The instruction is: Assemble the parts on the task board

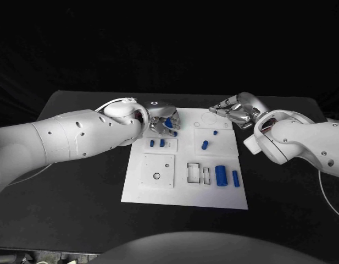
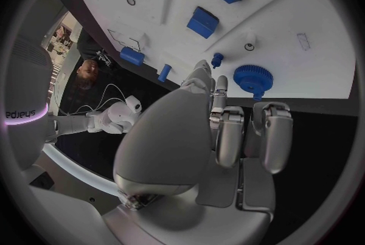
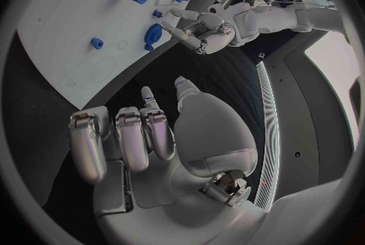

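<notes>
I see task board (image 1: 157,190) mid-worktop. Left hand (image 1: 160,121) over its far-left corner, fingers curled beside blue gear (image 2: 253,78); left wrist view shows no grip. Right hand (image 1: 234,111) off far-right corner, fingers (image 3: 133,138) loosely bent, holding nothing.

Black bench (image 1: 74,181) carries one thing directly: the white task board (image 1: 138,192), lying flat mid-bench, long side running away from the robot, near end slightly wider in the head view. Bare black bench surface shows on both sides of the board.
</notes>
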### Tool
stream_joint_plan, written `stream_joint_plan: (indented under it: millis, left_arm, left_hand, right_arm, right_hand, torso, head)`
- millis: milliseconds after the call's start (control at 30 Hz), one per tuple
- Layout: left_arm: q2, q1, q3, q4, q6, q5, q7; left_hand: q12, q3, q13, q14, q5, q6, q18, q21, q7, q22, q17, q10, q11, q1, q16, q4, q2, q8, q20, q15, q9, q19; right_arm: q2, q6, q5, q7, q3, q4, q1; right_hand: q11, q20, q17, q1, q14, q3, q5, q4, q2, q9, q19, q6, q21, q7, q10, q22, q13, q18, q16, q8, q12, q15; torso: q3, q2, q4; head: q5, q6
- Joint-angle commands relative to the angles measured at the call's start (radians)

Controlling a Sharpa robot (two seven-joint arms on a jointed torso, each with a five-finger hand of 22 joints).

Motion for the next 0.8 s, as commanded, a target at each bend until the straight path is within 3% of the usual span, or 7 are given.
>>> stream_joint_plan:
  millis: [33,800]
  left_arm:
    - [0.007,-0.002,0.001,-0.003,0.022,-0.054,-0.029]
    - [0.041,-0.006,0.001,-0.033,0.05,-0.083,-0.058]
  left_hand:
    - [-0.004,0.014,-0.001,0.106,-0.005,-0.009,-0.007,0.002,0.001,0.263,0.263,-0.011,-0.001,0.018,0.003,0.0,-0.004,-0.004,-0.001,0.005,-0.005,0.103]
    - [-0.004,0.042,-0.001,0.106,-0.005,-0.015,-0.007,0.002,0.001,0.263,0.263,-0.021,-0.003,0.029,0.003,0.0,0.0,-0.004,-0.001,0.004,-0.016,0.103]
  right_arm:
    - [0.001,0.006,-0.003,0.003,0.0,0.001,-0.001]
    - [0.002,0.016,-0.004,-0.008,0.0,0.003,-0.001]
  right_hand:
    - [-0.002,0.002,0.263,0.01,0.104,-0.007,0.002,-0.001,0.003,0.001,0.105,0.007,0.004,0.003,0.105,0.263,0.263,-0.007,0.004,0.006,0.004,0.0]
    - [-0.001,0.002,0.263,0.01,0.104,-0.008,0.001,0.001,0.005,0.001,0.105,0.006,0.004,0.004,0.105,0.263,0.263,-0.007,0.004,0.006,0.004,0.0]
  torso:
    - [-0.0003,0.002,-0.0005]
    - [-0.0002,0.001,0.0]
  head:
    - [-0.001,0.0]
    - [-0.006,-0.003]
